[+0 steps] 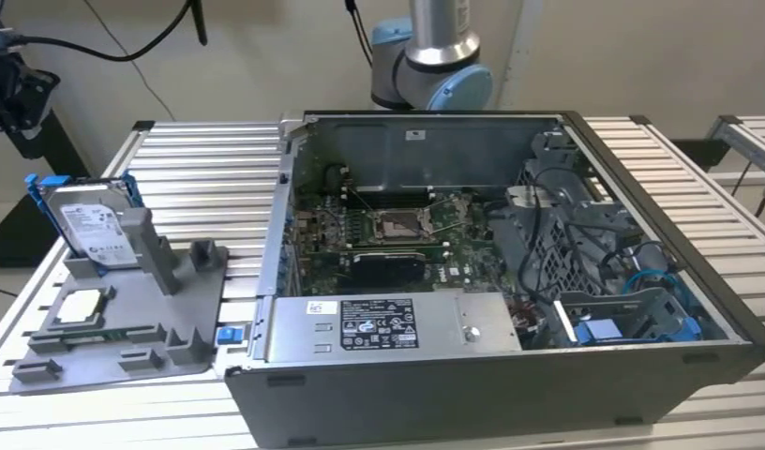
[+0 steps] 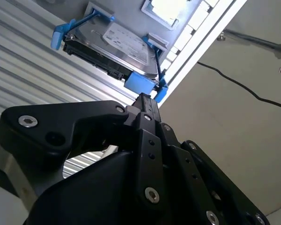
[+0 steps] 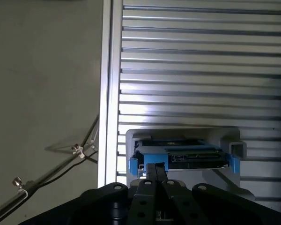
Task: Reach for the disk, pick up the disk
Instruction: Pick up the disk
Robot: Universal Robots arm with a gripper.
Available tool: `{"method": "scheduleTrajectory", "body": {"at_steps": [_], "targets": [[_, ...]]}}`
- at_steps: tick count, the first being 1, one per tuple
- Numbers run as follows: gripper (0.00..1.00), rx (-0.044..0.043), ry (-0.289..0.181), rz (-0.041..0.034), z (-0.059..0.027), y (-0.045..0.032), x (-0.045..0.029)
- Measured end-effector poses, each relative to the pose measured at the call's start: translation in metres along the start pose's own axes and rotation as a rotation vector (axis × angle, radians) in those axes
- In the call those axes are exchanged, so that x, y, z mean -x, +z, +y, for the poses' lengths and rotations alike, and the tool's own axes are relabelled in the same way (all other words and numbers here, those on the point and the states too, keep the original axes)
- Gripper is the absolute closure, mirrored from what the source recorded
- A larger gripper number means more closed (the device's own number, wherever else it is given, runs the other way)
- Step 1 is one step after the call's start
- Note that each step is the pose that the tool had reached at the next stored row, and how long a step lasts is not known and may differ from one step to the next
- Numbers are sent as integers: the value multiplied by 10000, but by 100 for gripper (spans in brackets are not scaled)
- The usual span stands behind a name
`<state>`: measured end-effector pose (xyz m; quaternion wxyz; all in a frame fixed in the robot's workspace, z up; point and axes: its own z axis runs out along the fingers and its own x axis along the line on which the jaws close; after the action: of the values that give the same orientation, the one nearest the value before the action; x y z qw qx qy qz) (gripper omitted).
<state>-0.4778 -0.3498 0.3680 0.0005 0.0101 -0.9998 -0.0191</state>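
While the disk point(image 1: 93, 225) leans back on end in a grey stand point(image 1: 170, 300) on the slatted metal table point(image 1: 207, 159), at the exterior view's left of the open computer case point(image 1: 483, 394), the gripper point(image 3: 155, 168) sits close to it with its two black fingers point(image 3: 150, 172) pressed together, no gap between them and nothing pinched

A bright blue frame point(image 1: 37, 190) is clipped round the disk's sides, and its white label faces outward in the exterior view. A small square silver chip point(image 1: 82, 305) lies flat on the same stand, just in front of the disk and apart from it. The arm point(image 1: 433, 56) rises behind the case

In the second wrist view the disk point(image 2: 117, 44) shows its labelled face, with the blue frame point(image 2: 140, 83) wrapped round its near end. The gripper point(image 2: 145, 99) points at that end, its tip just beside a blue corner; I cannot tell whether the two touch

In the first wrist view the disk point(image 3: 192, 158) is seen edge-on inside the stand point(image 3: 182, 133), and the closed fingertips line up with the blue frame point(image 3: 147, 157) at one end of it. The table's slats point(image 3: 201, 56) stretch away past the stand, and a cable point(image 3: 47, 173) runs over the floor point(image 3: 42, 70) beside the table's edge
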Motion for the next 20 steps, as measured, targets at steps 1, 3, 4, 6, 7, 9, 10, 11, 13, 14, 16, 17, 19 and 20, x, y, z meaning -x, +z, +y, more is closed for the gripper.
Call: {"method": "scheduleTrajectory", "body": {"at_steps": [1, 3, 4, 6, 7, 9, 10, 11, 13, 14, 16, 17, 19, 20], "targets": [[100, 0, -7, 0, 0, 0, 0], [100, 0, -35, 1, 0, 0, 0], [100, 0, -54, 2, 0, 0, 0], [100, -2, -99, 5, 0, 0, 0], [100, -4, -132, 5, 0, 0, 0], [100, -9, -237, 9, 0, 0, 0], [100, -13, -309, 12, -1, 0, 0], [100, -16, -388, 14, -1, 0, 0], [100, -21, -550, 20, 0, 0, 0], [100, -23, -633, 25, 0, 0, 0], [100, -27, -792, 31, 0, 0, 0], [100, -29, -875, 33, 0, 0, 0], [100, -34, -1034, 40, 0, 0, 0], [100, -36, -1109, 42, 0, 0, 0]]}}
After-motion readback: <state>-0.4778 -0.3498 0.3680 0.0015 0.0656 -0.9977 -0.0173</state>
